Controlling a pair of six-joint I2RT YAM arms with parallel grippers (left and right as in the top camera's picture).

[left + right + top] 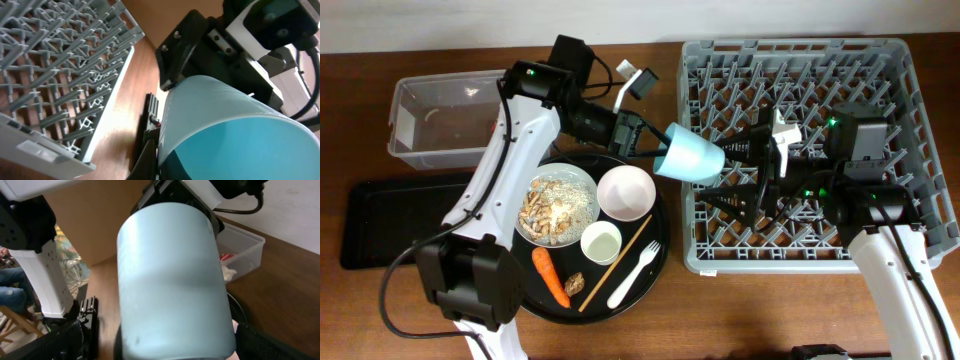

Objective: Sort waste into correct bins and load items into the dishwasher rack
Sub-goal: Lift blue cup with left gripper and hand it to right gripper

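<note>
**Pale-blue cup [692,155] held in the air over the left edge of the dishwasher rack [800,262], between the two grippers.**

Left gripper [653,147]: jaws clamped on the cup at its rim end, with the cup on its side and its mouth toward the left. Right gripper [738,152]: jaws spread wide, one to either side of the cup's base end; cannot tell whether they touch it. Brown wooden counter [770,310], pale wall [620,15] along the far side. The round black tray [660,235], near and left of the cup, carries a plate [558,205] of beige scraps, white bowl [625,192], white cup [601,242], fork [632,272], chopstick [615,265], carrot [552,277] and brown lump [574,284]. The clear tub [405,125] at far left holds the red wrapper [227,257]. The black rectangular tray [380,225] lies on its near side.
</note>
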